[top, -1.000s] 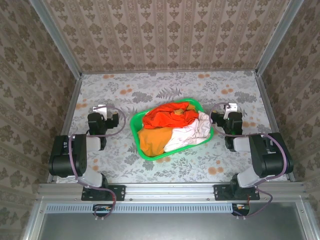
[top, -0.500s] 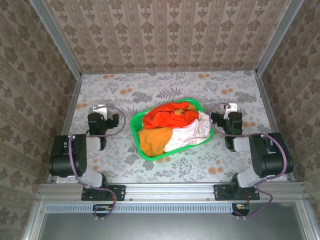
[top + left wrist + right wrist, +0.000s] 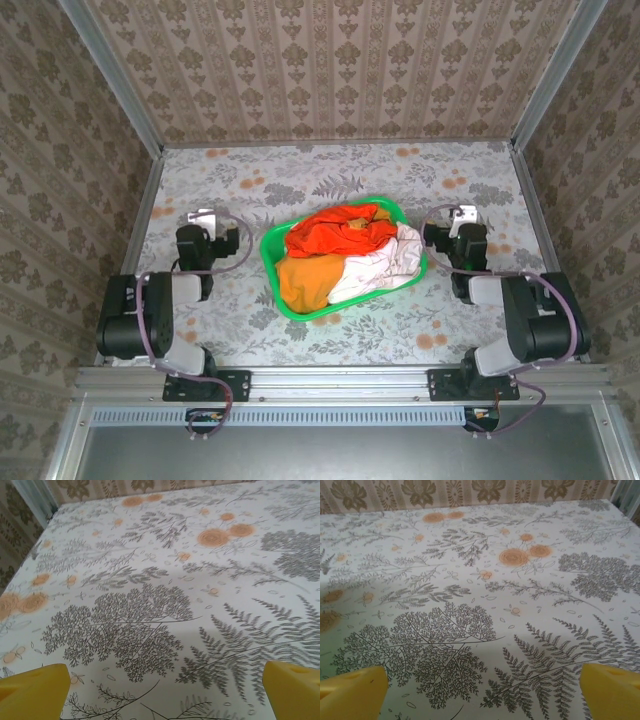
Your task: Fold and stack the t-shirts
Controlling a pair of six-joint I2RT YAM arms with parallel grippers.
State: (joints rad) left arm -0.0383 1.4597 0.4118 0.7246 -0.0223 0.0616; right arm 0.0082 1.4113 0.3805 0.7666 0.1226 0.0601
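We judge the job to be at its very start, with no shirt folded or spread out and no stack begun. All the shirts lie crumpled together in the green basket, which sits in the middle of the table. The red-orange shirt lies across the far side of the basket. The mustard shirt fills the near left corner. The white shirt takes the near right and bulges up to the right rim.

The left gripper sits low over the table to the left of the basket, apart from it. In its wrist view the two yellow pads stand far apart at the picture's corners, with bare flowered cloth between them, so it is spread wide and holds nothing. The right gripper sits to the right of the basket, near its right end. Its pads are just as widely spread and also hold nothing.

The step in hand, as we read it, is picking the first shirt. One arm should reach over the rim and pinch a fold of a shirt near the top, likely the red-orange one. It should then lift the shirt clear and carry it to open table, where both grippers can spread it flat. The cloth is soft and tangled, so a neighbouring shirt may come up with it.
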